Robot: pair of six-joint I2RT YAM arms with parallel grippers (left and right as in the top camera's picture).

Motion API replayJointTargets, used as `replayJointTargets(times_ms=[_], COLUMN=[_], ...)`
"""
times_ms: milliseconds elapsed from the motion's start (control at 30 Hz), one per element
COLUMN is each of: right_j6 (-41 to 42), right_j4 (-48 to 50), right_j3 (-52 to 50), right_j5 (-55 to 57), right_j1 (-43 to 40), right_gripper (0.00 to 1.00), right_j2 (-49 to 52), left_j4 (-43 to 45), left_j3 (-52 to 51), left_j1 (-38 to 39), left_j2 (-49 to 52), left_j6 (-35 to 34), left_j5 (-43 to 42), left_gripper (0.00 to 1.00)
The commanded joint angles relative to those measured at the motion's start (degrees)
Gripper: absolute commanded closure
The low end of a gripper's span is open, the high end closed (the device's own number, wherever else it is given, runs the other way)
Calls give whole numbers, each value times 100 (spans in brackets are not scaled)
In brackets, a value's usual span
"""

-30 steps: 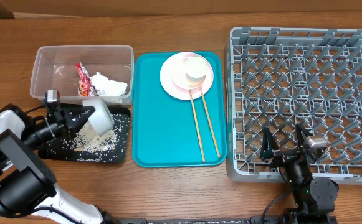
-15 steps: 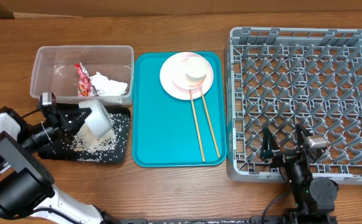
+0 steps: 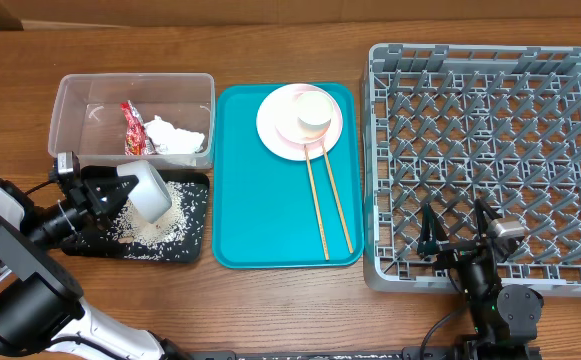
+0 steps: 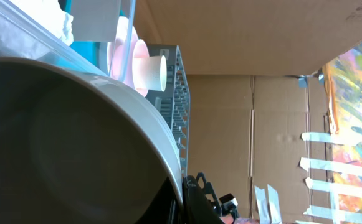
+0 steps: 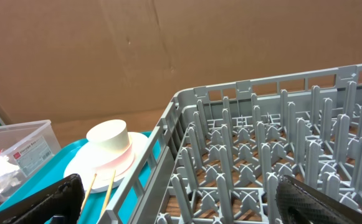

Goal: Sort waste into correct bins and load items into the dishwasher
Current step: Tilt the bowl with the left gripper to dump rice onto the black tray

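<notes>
The left hand [image 3: 120,191] pinches the rim of the white bowl [image 3: 154,190], holding it tipped on its side over the black tray [image 3: 201,203] strewn with rice grains [image 3: 150,229], while the right hand [image 3: 457,234] hangs spread wide over the near edge of the grey dish rack [image 3: 490,58].

Reaches in low from the far left of the teal tray [image 3: 270,225] with the left arm [image 3: 30,215], left gripper [image 3: 120,190] clamped on the rim of a tilted bowl [image 3: 155,192], and waits right of that tray with the right arm [image 3: 492,292], right gripper [image 3: 455,228] spread wide, empty.
</notes>
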State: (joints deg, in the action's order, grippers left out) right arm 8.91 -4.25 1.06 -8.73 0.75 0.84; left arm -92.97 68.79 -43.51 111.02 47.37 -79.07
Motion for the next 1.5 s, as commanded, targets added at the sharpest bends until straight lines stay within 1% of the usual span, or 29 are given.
replayJointTargets(times_ms=[0, 100, 300, 367, 533, 800, 900, 967, 1133, 1300, 1400, 1467], right_j6=[-28, -31, -31, -31, -31, -28, -28, -28, -28, -31, -31, -28], right_j4=[33, 33, 33, 33, 33, 33, 33, 33, 33, 33, 33, 33], right_j3=[-61, -61, -61, -61, -61, -61, -61, -61, -61, -61, -61, -61], right_j5=[7, 7, 7, 7, 7, 7, 7, 7, 7, 7, 7, 7], right_j1=[-17, -17, -17, -17, -17, -17, -17, -17, -17, -17, -17, -17], right_gripper=[0, 0, 0, 0, 0, 0, 0, 0, 0, 0, 0, 0], right_j2=[-46, -46, -46, -46, -46, -46, -46, -46, -46, -46, -46, -46], left_j4=[74, 83, 11, -90, -396, -396, -396, -396, -396, -385, -299, 7], left_j3=[85, 85, 85, 85, 85, 85, 170, 247, 581, 1012, 1263, 1357], left_j1=[-2, -2, 9, 9, 9, 11, 101, 203, 592, 1163, 1569, 1895], left_j2=[24, 24, 20, 20, 17, -15, -63, -109, -387, -839, -1086, -1266], left_j6=[83, 85, 101, 273, 793, 929, 1115, 1086, 741, 299, -142, -791], left_j5=[-4, 160, 129, 127, 129, 85, 184, 162, 160, 216, 387, 634], left_gripper=[93, 93, 94, 96, 96, 96, 96, 96, 96, 96, 96, 96])
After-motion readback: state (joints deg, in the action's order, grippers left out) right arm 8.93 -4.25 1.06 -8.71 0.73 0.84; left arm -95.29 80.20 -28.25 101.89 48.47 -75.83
